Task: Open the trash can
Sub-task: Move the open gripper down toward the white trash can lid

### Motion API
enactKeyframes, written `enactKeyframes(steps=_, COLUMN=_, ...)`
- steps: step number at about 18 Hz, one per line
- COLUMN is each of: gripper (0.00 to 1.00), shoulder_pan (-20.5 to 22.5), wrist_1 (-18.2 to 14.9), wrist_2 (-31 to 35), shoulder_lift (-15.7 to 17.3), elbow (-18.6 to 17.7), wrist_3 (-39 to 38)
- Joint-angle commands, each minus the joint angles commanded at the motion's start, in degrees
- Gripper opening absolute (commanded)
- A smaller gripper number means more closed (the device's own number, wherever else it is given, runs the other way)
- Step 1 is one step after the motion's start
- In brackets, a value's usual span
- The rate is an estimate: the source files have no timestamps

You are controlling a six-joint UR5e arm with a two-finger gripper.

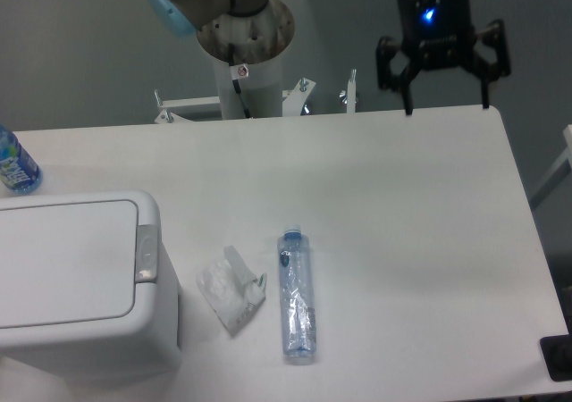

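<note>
Camera view from above: we see our gripper hanging at about one o'clock, over the far edge of the table. Its two black fingers are spread wide apart with nothing between them, and a small blue light glows on the dark body above.

Down at eight o'clock sits the trash can, a large white plastic bin with rounded corners. Its flat, smooth lid is closed. A small grey tab sits on the lid's right edge, facing the middle of the table. The gripper is well apart from it, diagonally across the matte white tabletop.

Near six o'clock lies a clear plastic bottle on its side, crinkled and glossy, with its cap end pointing away from us. Just beside it, to the left, rests a crumpled white wrapper, thin and wrinkled.

At nine o'clock, at the table's left edge, part of a blue bottle shows, standing behind the bin.

At twelve o'clock we see the arm's round metal base with a pale blue cap on the joint above it.
</note>
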Motion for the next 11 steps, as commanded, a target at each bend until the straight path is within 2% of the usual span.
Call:
enactKeyframes(steps=6, gripper=1.0, shoulder_pan=-7.47, wrist_1=1.31, wrist_2=-7.38, shoulder_lift=-2.99, elbow=0.8, wrist_3=-14.6)
enactKeyframes(steps=11, gripper=1.0, shoulder_pan=-10.2, wrist_1=6.23, wrist_2=-16.08, shoulder_lift=-5.63, elbow=0.71, wrist_3=-24.37)
